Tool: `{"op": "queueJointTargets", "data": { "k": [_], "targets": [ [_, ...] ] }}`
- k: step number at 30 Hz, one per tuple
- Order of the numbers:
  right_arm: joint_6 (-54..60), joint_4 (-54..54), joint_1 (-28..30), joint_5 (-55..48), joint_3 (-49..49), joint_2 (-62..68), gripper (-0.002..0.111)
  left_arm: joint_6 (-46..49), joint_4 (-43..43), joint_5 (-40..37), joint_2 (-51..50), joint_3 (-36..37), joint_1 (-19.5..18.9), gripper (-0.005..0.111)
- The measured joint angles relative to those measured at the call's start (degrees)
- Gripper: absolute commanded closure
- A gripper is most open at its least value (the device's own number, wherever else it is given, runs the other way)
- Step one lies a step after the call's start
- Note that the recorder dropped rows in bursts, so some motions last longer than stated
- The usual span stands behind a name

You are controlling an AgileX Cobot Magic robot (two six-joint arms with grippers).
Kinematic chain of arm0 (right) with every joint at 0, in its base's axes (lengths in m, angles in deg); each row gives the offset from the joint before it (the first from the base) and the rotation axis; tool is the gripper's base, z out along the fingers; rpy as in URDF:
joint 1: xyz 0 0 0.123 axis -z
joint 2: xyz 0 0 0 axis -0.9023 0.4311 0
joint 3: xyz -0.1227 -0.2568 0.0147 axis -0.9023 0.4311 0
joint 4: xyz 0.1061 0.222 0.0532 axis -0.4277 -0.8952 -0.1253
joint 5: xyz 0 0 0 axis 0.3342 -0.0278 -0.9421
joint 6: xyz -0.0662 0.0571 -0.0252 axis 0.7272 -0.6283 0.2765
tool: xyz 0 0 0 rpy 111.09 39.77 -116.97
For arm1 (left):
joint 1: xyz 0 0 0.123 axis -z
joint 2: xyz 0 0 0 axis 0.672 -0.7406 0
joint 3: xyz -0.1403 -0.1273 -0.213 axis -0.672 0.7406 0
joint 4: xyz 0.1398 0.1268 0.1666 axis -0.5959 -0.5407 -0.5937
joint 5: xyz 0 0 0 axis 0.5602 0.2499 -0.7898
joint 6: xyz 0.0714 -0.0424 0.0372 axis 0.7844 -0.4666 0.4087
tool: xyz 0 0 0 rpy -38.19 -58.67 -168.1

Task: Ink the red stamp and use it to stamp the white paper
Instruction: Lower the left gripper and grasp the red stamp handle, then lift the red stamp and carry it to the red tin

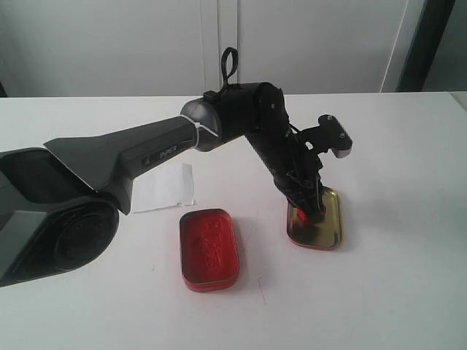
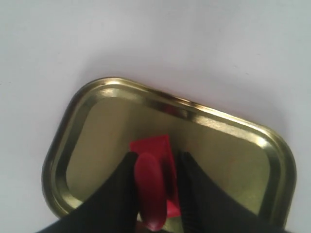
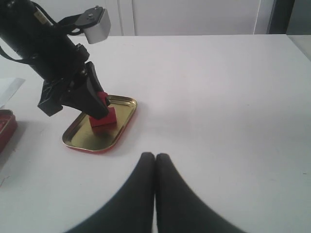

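Ink-pad tin [image 1: 209, 249] nearest: open, red pad face-up, nothing on it. Just behind it and to the right is the gold tin lid [image 1: 334, 219], inside up, serving as a tray for the red stamp [image 2: 151, 170]. Left claw [image 2: 156, 158] reaches across the middle and is closing on the stamp's knobbed handle, one finger each side. Square base points down at the lid floor; touching or just clear of it, can't tell. Handle grip makes sense: it leaves the print face free for pad and paper. My read: pick-up step, inking not done yet, pad is the next stop. White paper [image 1: 164, 188] lies further back on the counter [image 1: 394, 146], partly hidden by the left arm, well apart from the stamp. Right claw [image 3: 155, 160] is clamped on nothing, parked off to the side, out of the way.
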Motion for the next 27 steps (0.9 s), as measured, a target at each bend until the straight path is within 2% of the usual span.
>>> {"op": "queueJointTargets", "data": {
  "k": [3,11,18,27],
  "targets": [
    [0.00,0.00,0.00,0.00,0.00,0.00,0.108,0.00,0.00,0.00,0.00,0.00,0.00,0.107],
    [0.00,0.00,0.00,0.00,0.00,0.00,0.108,-0.12,-0.40,-0.45,0.78,-0.34,0.00,0.107],
    [0.00,0.00,0.00,0.00,0.00,0.00,0.108,-1.80,-3.00,-3.77,5.69,-0.67,0.00,0.107],
    [0.00,0.00,0.00,0.00,0.00,0.00,0.108,-2.98,-7.97,-14.54,9.42,-0.67,0.00,0.107]
  ]
}}
